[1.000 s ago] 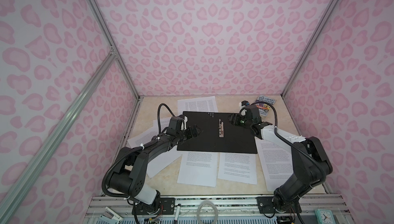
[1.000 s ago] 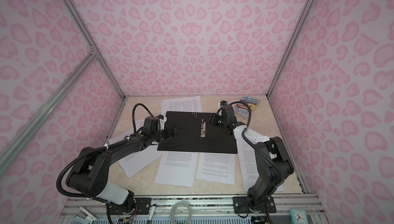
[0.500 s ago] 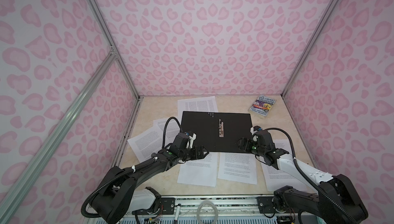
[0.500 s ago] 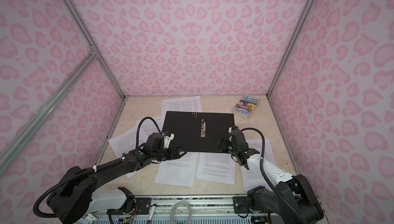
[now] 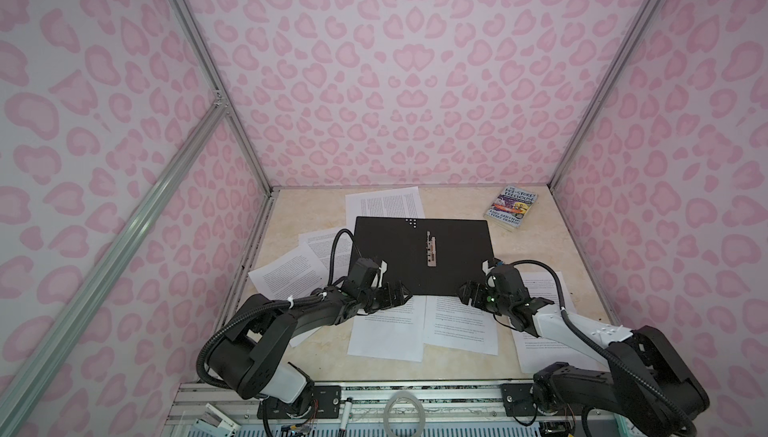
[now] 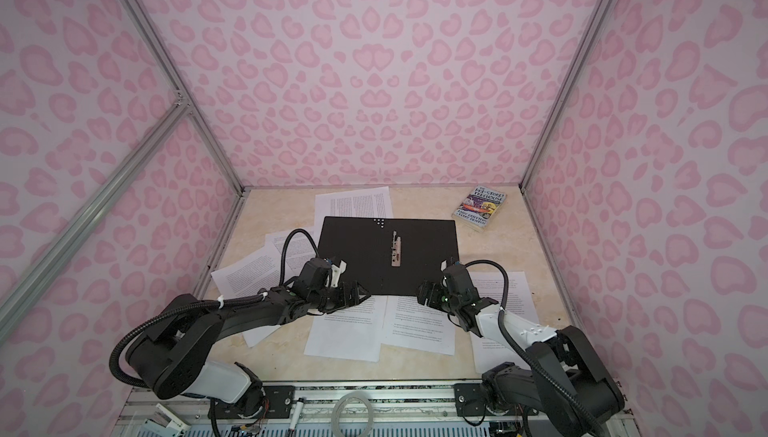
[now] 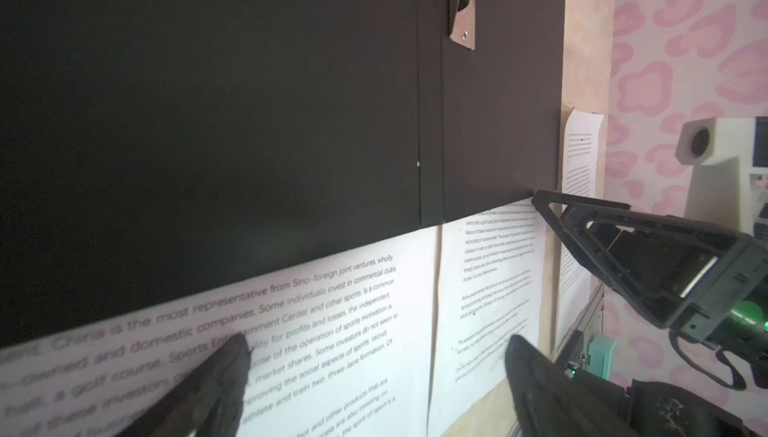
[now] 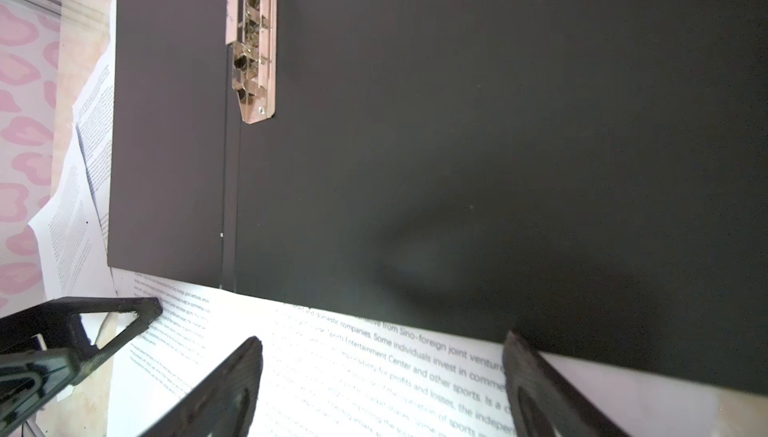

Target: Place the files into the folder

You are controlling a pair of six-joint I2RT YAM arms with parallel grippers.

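Both arms at the near edge of the open folder, nothing in either gripper

From my end, the thin folder (image 5: 419, 248) lies opened flat mid-table on the beige tabletop (image 5: 552, 243), black inside up, metal spine clip (image 5: 431, 251) showing. The loose white printed sheets (image 5: 386, 331) lie scattered around it, some tucked partly under its edges. The left gripper (image 5: 397, 294) is low over a sheet by the folder's near-left corner, jaws spread wide and empty. The right gripper (image 5: 467, 292) is by the near-right corner, jaws also wide apart and empty. A small colourful paperback (image 5: 512, 206) sits at the far right.
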